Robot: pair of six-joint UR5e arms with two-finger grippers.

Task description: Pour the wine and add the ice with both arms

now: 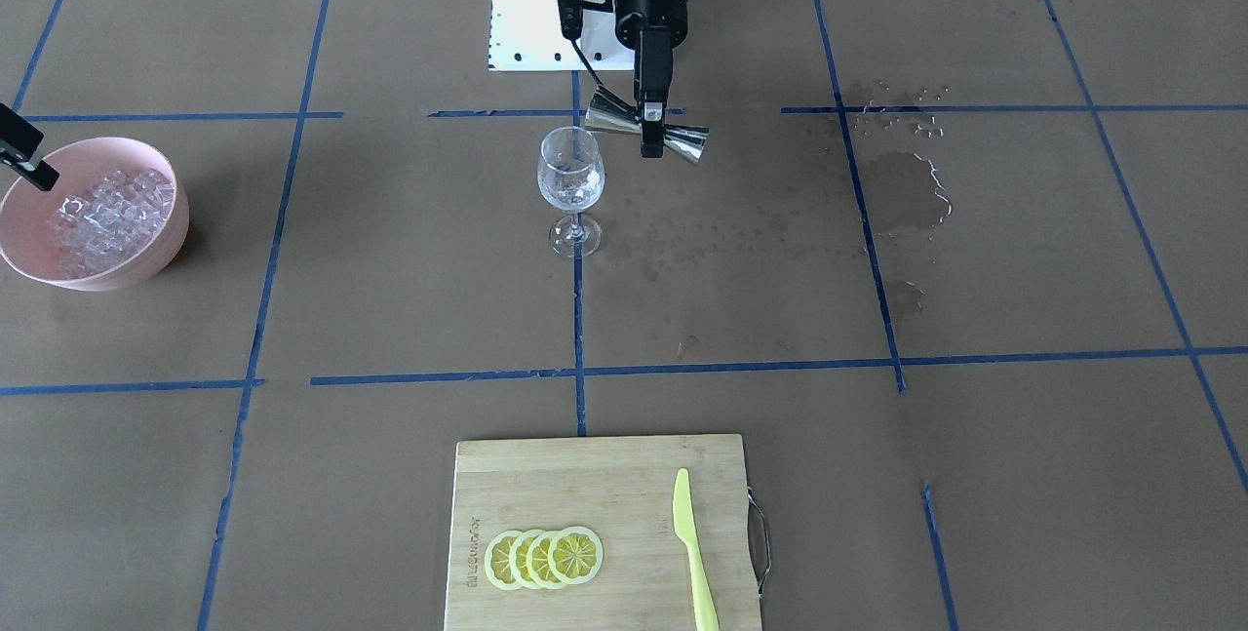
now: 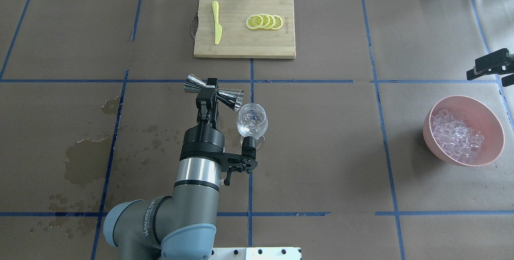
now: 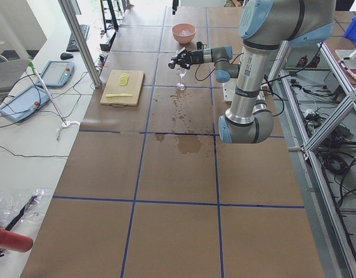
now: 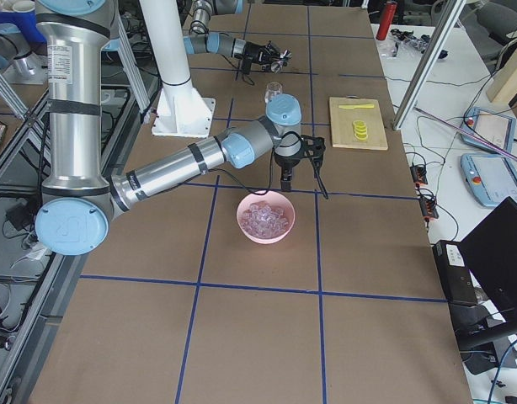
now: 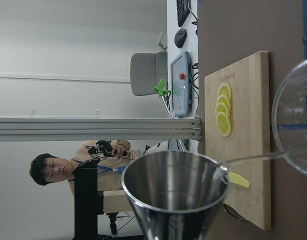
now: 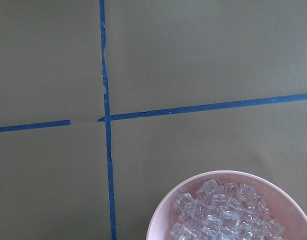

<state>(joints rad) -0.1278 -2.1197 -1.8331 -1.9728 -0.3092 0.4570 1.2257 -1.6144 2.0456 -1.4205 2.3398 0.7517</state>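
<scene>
While the left gripper [image 2: 208, 91] is clamped on the waist of a steel jigger [image 2: 233, 99] held sideways, the wine glass [image 2: 252, 120] stands at about 4 o'clock from it in the overhead view, its rim just beside the jigger's lowered mouth. Something clear glints in the glass; whether it is wine is unclear. The right gripper [image 2: 488, 67] is cut off at the edge, its fingers unreadable. The ice [image 2: 457, 135] fills a pink bowl [image 2: 494, 120] at about 7 o'clock from it, apart.
</scene>
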